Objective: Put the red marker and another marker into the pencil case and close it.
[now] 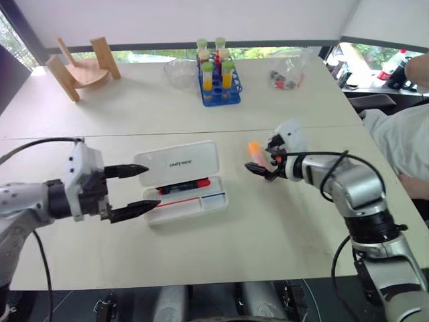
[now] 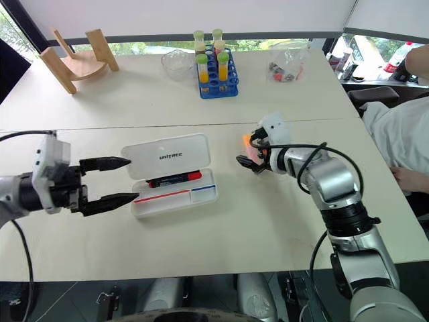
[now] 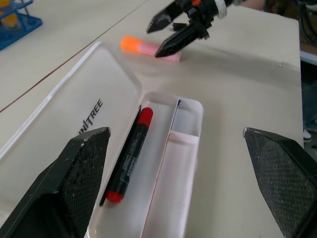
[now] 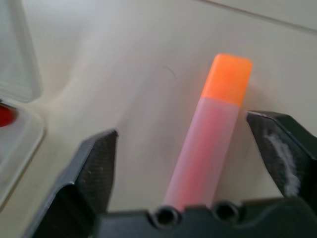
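The red marker (image 3: 130, 155) lies in the open pencil case (image 1: 213, 202), the left hand (image 1: 141, 190) gapes beside it, and the right hand (image 4: 198, 163) straddles the orange highlighter (image 4: 210, 134), fingers apart.

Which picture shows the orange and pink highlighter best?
The right wrist view: the highlighter lies close up on the table between the open right tool. The left wrist view shows it farther off, behind the pencil case. The two head views show just an orange bit beside that tool.
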